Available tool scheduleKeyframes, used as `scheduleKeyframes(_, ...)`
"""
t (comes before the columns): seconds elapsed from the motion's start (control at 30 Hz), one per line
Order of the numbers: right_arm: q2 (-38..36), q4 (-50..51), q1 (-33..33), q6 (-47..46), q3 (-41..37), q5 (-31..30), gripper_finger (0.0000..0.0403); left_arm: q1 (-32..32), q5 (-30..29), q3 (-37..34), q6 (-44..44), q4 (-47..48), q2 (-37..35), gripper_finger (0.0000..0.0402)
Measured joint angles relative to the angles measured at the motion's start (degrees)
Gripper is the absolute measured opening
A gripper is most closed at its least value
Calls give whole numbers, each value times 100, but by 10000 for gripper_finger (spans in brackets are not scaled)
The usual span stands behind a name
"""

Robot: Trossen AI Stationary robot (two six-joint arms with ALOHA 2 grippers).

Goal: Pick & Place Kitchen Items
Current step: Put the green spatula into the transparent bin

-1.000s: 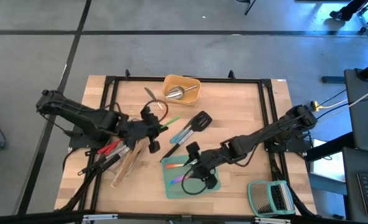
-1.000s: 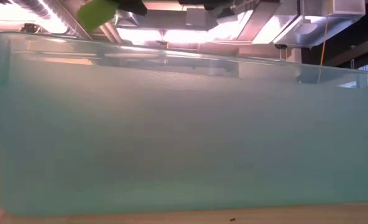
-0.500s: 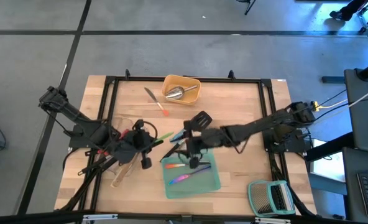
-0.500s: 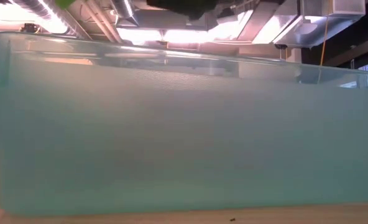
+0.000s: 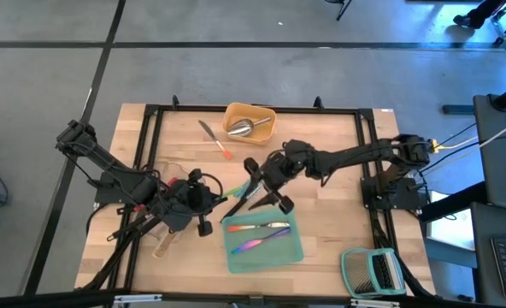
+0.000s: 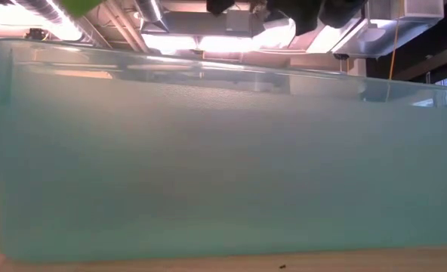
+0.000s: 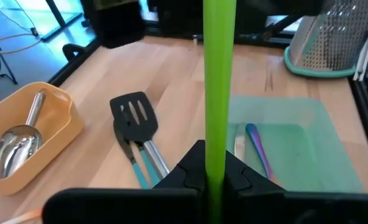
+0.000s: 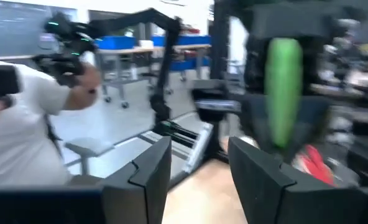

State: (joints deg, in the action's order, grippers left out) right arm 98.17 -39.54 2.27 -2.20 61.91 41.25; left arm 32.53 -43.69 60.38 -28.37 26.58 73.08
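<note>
My left gripper (image 5: 208,198) hangs over the table's left middle, shut on a green-handled utensil (image 7: 219,81). The green handle (image 5: 229,189) sticks out toward the right, clear of the table. My right gripper (image 5: 266,184) stands open at the table's middle, level and facing that handle (image 8: 283,93), with nothing between its fingers (image 8: 147,174). A black slotted turner (image 7: 134,115) lies flat on the wood below. Iridescent cutlery (image 5: 257,244) lies in the teal tray (image 5: 291,252). A steel scoop (image 5: 243,128) rests in the yellow tray (image 5: 266,115). My left gripper pinches the green handle at its near part (image 7: 215,168) between its two fingers. The fingers come slanting from the table's left and lie along the handle. The handle runs on straight past the fingertips, lifted clear of the table. The utensil's other end is hidden behind the gripper.
A clear tray (image 5: 155,175) at the left holds red tools and a wooden spoon (image 5: 169,239). An orange-handled tool (image 5: 217,144) lies near the yellow tray. A green-framed rack (image 5: 373,272) stands at the near right corner. The teal tray's wall (image 6: 223,159) fills the low view.
My right gripper has risen off the teal tray, gone toward the far edge, and tipped up from pointing down to level, facing the left gripper. My left gripper has carried the green-handled utensil toward the near edge, still clear of the table.
</note>
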Motion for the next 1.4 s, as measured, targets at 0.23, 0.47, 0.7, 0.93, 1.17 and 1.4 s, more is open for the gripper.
scheduleKeyframes(0.23, 0, -155, 78, 8, 0, -203, 161, 44, 5, 0, 147, -301, 0, 1)
scheduleKeyframes(0.47, 0, -462, 92, 24, 1, -389, 161, 37, 6, 0, 156, -303, 0, 1)
scheduleKeyframes(0.7, 2, -278, 194, 218, 133, -1078, 161, -7, 6, 0, 250, -303, 0, 1)
scheduleKeyframes(0.93, 2, -176, 198, 264, 132, -1399, 161, -10, -13, 0, 257, -301, 0, 1)
scheduleKeyframes(1.17, 2, -16, 150, 267, 133, -1700, 161, -7, 8, 0, 259, -303, 0, 1)
scheduleKeyframes(1.4, 2, -250, 204, 396, 140, -1729, 161, -58, 30, 0, 264, -303, 0, 1)
